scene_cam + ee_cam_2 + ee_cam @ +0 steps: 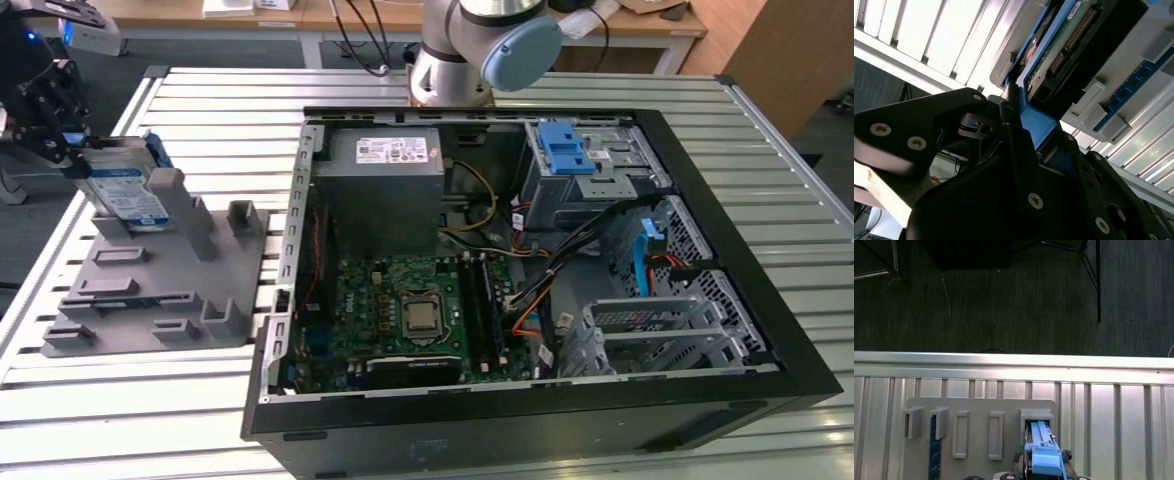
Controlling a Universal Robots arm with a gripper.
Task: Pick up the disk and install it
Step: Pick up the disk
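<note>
Exterior view: the disk (130,195) stood on edge in a slot of the grey holder (147,290), at the exterior view's left on the slatted metal table (200,100). Its long axis ran roughly upright and its white-and-blue label faced the camera. The gripper (67,140) was at its upper corner. Second wrist view: the disk (1064,45) presented its green circuit-board side and connector, which the exterior view did not show. The gripper (1029,117) was narrow, with black fingers (1011,120) pressed on the disk's blue frame. First wrist view: the disk (1041,450) appeared edge-on, its blue frame running from a slot of the holder (979,410) towards the camera. A thin blue strip (933,445) stood in another slot, with dark floor beyond the table edge. The open computer case (534,435), well apart from the disk, contained a motherboard (400,310), a grey power-supply box (387,190), a drive cage with a blue latch (567,150) and loose cables (534,290).
</note>
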